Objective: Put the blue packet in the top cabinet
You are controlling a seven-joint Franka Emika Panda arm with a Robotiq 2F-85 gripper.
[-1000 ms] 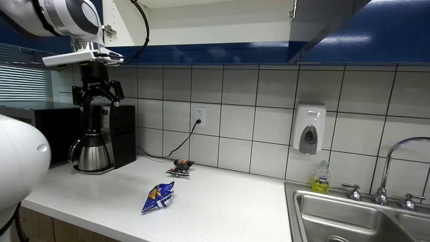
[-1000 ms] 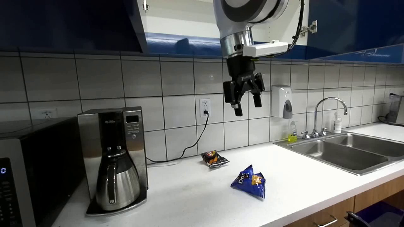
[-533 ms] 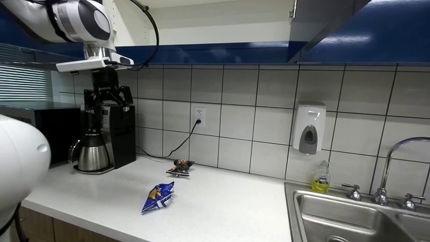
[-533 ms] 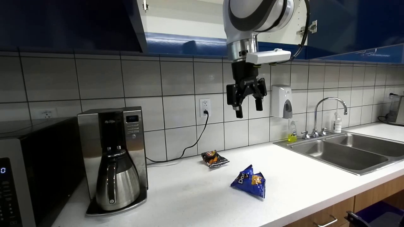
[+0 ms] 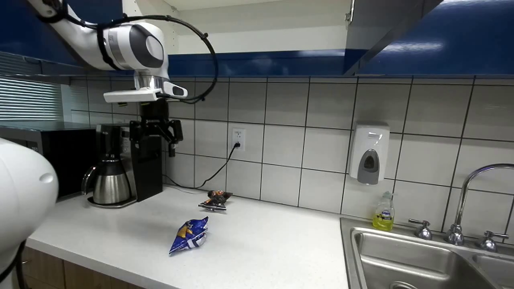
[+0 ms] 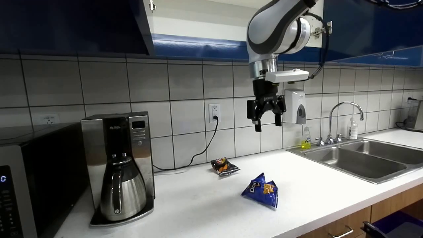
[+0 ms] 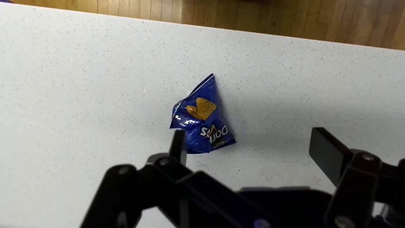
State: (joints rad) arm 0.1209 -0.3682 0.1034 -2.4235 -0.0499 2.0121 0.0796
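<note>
The blue packet (image 5: 189,236) lies crinkled on the white counter in both exterior views (image 6: 261,191). In the wrist view the blue packet (image 7: 197,136) lies beyond the fingertips, nearer the left finger, whose tip overlaps its edge in the picture. My gripper (image 5: 154,149) is open and empty, pointing down, well above the counter. Its spread fingers also show in an exterior view (image 6: 268,125) and in the wrist view (image 7: 248,133). The top cabinet (image 5: 257,64) stands open above, with white inside and a dark blue lower edge (image 6: 198,44); the arm hides part of it.
A small dark snack bag (image 5: 216,200) lies behind the blue packet near the wall. A coffee maker (image 6: 117,132) and a microwave (image 6: 43,178) stand at one end, a sink (image 5: 401,257) at the other. A soap dispenser (image 5: 369,152) and an outlet with cord (image 5: 238,138) are on the wall.
My gripper has moved down and rightward in both exterior views, coming lower over the counter. It stays open. The blue packet and the cabinet have not moved.
</note>
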